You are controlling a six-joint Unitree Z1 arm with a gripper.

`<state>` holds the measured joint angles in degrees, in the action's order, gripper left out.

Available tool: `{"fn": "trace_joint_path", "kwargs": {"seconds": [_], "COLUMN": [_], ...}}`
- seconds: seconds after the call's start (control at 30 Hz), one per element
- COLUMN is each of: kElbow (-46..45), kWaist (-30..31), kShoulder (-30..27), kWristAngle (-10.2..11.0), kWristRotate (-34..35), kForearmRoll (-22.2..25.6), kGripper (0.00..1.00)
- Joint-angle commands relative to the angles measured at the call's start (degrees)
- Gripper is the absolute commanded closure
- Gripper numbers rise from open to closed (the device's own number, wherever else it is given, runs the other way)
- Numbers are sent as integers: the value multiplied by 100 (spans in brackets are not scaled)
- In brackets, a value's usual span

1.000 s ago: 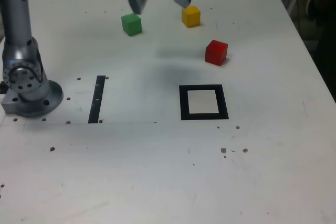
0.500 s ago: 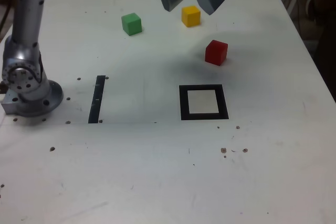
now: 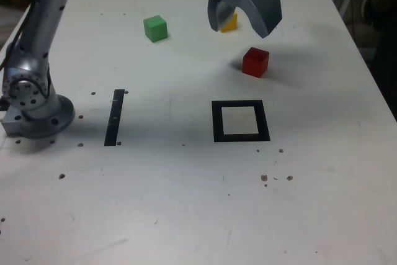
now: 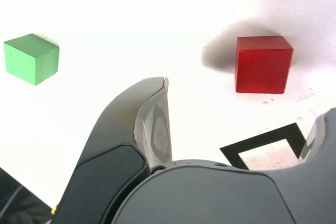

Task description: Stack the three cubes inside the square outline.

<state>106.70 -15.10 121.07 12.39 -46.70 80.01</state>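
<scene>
Nearest the camera it's just bare white table (image 3: 186, 215) with a few dark specks scattered around. A bit further back, the square outline (image 3: 240, 121) sits right of centre in the exterior view, thick black tape around a white middle, with nothing inside it. Over on the exterior view's left there's a straight black tape strip (image 3: 115, 116), well apart from the square, and left of that the arm's grey base (image 3: 31, 100) is bolted near the table edge.

Past the square, the red cube (image 3: 255, 62) sits on the table on its own, slightly to the right of the square. In the wrist view it's sitting there (image 4: 262, 64) with a corner of the black outline (image 4: 265, 145) showing close by.

Further back still, the gripper (image 3: 243, 20) hangs above the table with its two fingers spread wide and nothing between them. It's partly in front of the yellow cube (image 3: 229, 23), so only a sliver of yellow shows between the fingers from the exterior view. I can't tell how high above that cube it is.

The green cube (image 3: 155, 28) is off to the exterior view's left at about the same depth as the yellow one, well clear of the gripper, and it shows up in the wrist view too (image 4: 31, 59).
</scene>
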Motion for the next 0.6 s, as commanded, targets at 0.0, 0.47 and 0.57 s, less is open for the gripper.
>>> {"fn": "trace_joint_path", "kwargs": {"seconds": [0.0, 0.47, 0.57], "kElbow": [18, -130, -215], "kWaist": [37, 139, 147], "kShoulder": [112, 473, 514], "kWristAngle": [-19, -35, -35], "kWristRotate": [16, 121, 165], "kForearmRoll": [-55, -398, -503], "kGripper": [6, 7, 8]}}
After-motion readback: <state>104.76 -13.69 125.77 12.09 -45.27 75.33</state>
